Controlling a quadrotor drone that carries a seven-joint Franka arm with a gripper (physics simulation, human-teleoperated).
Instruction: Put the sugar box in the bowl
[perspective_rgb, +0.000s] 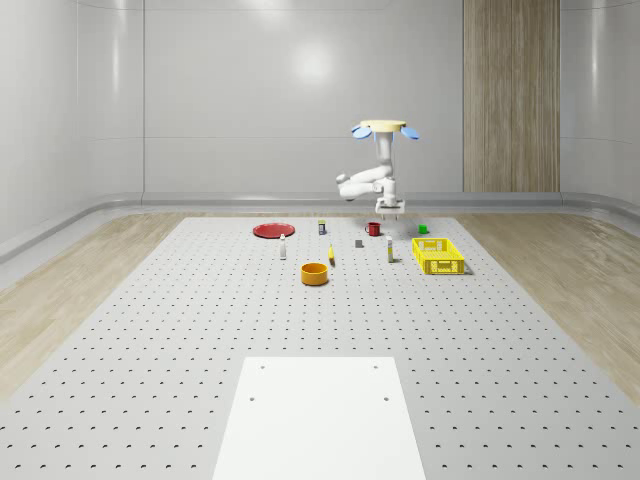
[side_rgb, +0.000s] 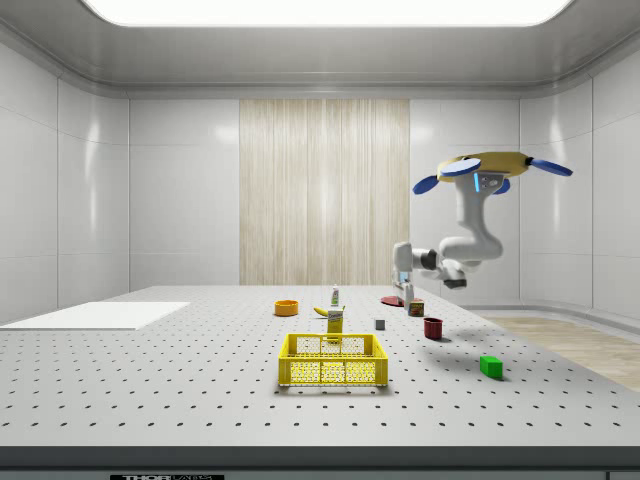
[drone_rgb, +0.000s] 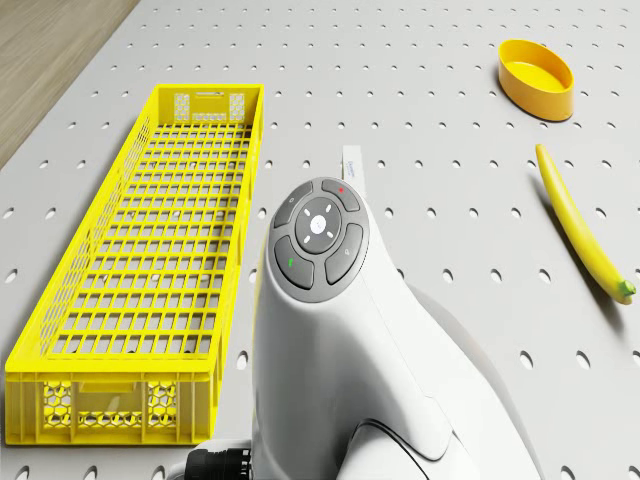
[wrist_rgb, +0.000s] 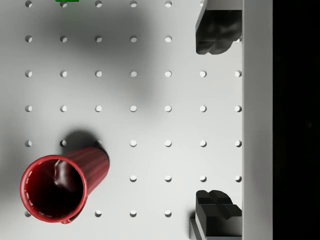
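I read this as the approach step; nothing is grasped. My drone (perspective_rgb: 385, 127) hovers above the table's far end, near the yellow crate (perspective_rgb: 438, 256); the gripper (perspective_rgb: 388, 211) hangs beside the red mug (wrist_rgb: 60, 182), fingers (wrist_rgb: 215, 30) spread apart and empty. The sugar box (side_rgb: 335, 321) stands upright just behind the crate in the side view; the orange bowl (perspective_rgb: 315, 273) sits well apart. Next I must shift across and descend on the box.

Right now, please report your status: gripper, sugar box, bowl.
Drone hovering above table's far end. Gripper open, empty, above bare table beside red mug. Sugar box cannot be told apart. Orange bowl empty, well apart.
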